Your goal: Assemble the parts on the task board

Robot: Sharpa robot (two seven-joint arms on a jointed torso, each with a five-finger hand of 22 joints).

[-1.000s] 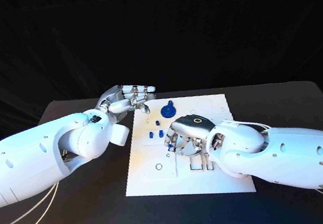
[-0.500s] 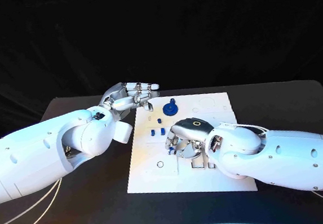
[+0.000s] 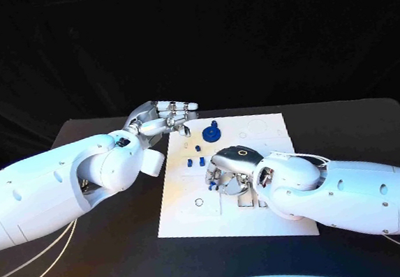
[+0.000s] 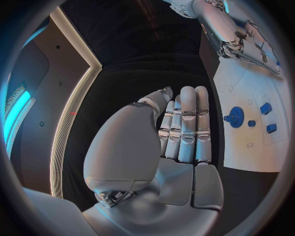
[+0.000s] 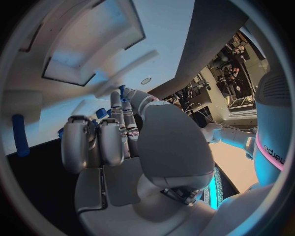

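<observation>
I am working my right hand (image 3: 227, 171) low over the middle of the task board (image 3: 265, 129), its fingers curled down around what looks like a small blue part (image 5: 122, 91) at the fingertips, though I cannot tell whether it is truly pinched or only touched. My left hand (image 3: 164, 121) is hovering empty, fingers straight and together, at the board's far left corner on the counter (image 3: 107, 265). I am judging that the seating wants a slow, upright press, keeping clear of the loose blue pegs (image 3: 196, 161) and the round blue gear (image 3: 211, 134) just beyond

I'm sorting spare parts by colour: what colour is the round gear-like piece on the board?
Blue; the gear shows best in the left wrist view.
</observation>
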